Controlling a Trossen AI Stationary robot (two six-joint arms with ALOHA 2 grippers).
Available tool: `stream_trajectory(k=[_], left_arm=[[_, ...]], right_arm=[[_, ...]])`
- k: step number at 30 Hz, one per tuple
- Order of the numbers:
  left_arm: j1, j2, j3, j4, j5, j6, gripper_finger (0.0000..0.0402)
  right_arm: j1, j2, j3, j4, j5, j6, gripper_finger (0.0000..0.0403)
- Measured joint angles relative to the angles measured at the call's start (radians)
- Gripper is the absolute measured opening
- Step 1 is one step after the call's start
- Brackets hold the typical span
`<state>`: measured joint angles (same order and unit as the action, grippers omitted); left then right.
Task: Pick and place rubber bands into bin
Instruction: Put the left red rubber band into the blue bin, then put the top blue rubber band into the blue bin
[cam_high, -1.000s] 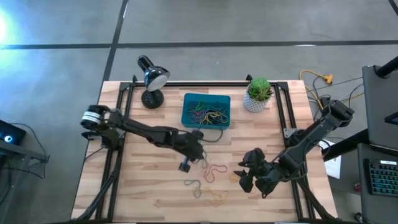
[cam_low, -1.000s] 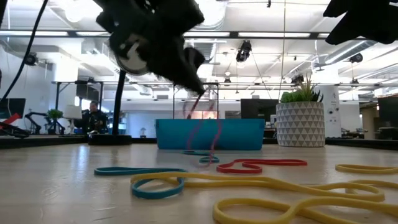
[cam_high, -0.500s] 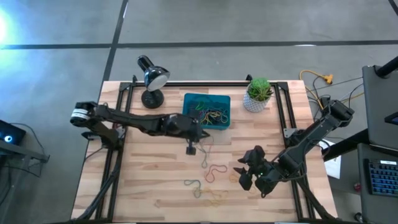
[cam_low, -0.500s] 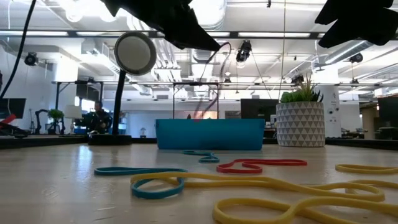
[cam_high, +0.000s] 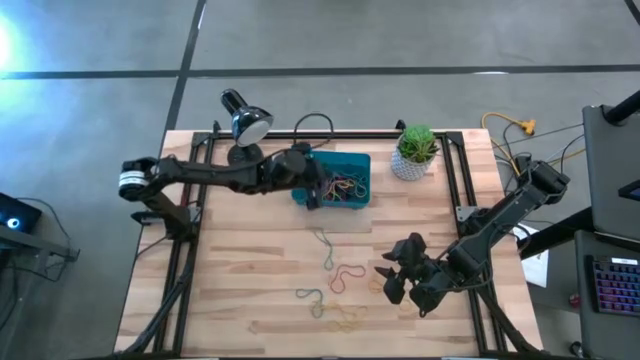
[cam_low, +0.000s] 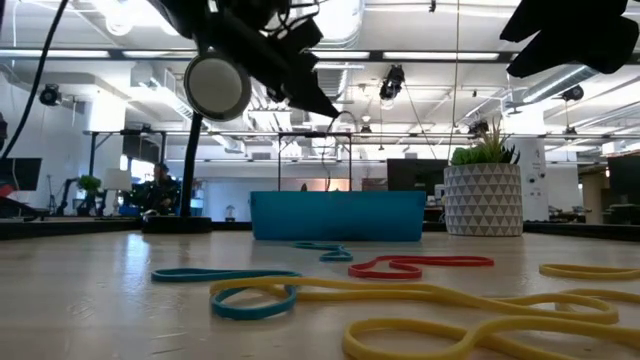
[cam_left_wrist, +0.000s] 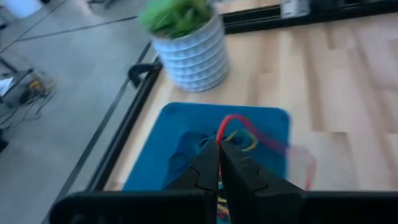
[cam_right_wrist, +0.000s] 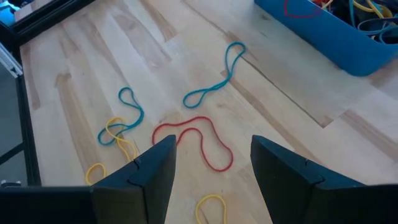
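My left gripper (cam_high: 314, 196) is shut on a red rubber band (cam_left_wrist: 233, 119) and hovers over the left part of the teal bin (cam_high: 350, 165). The bin (cam_left_wrist: 180, 134) has several coloured bands lying in it. More bands lie loose on the table: a teal one (cam_right_wrist: 214, 81), a red one (cam_right_wrist: 193, 138), a blue and yellow tangle (cam_right_wrist: 121, 121) and yellow ones (cam_high: 350, 318). My right gripper (cam_right_wrist: 212, 146) is open and hangs above the loose bands near the table's right front (cam_high: 398, 278). My left gripper pinches the red rubber band (cam_left_wrist: 225, 124) between its shut fingertips (cam_left_wrist: 214, 152). The band loops out beyond the tips and trails to one side (cam_left_wrist: 298, 163). It is slack, lifted clear of the table and over the bin.
A desk lamp (cam_high: 245, 125) stands left of the bin at the far edge, and a white plant pot (cam_high: 415, 150) to its right. Black rails (cam_high: 455, 180) frame the table top. Bare wood lies between the bin and the loose bands.
My left gripper has risen from the middle of the table and moved toward the far edge, over the bin. It stayed shut and carried the red band, which now hangs clear of the table. The right arm has kept still.
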<state>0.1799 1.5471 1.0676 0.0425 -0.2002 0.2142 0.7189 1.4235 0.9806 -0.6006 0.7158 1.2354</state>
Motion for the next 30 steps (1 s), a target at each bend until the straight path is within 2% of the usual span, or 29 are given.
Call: stream_trajectory(k=[9, 15, 21, 30], left_arm=[[0.104, 0.035, -0.020, 0.001, 0.000, -0.002, 0.0000], [0.142, 0.061, -0.046, -0.007, -0.003, -0.064, 0.0000], [0.176, 0.093, -0.047, -0.029, -0.085, -0.135, 0.0000], [0.185, 0.108, -0.047, -0.035, -0.085, -0.159, 0.0000]], right_arm=[[0.000, 0.000, -0.004, 0.002, 0.021, 0.023, 0.0194], [0.000, 0.000, -0.007, 0.002, 0.021, 0.026, 0.0194], [0.001, 0.000, -0.009, 0.004, 0.021, 0.026, 0.0194], [0.001, 0.000, -0.009, 0.005, 0.021, 0.041, 0.0194]])
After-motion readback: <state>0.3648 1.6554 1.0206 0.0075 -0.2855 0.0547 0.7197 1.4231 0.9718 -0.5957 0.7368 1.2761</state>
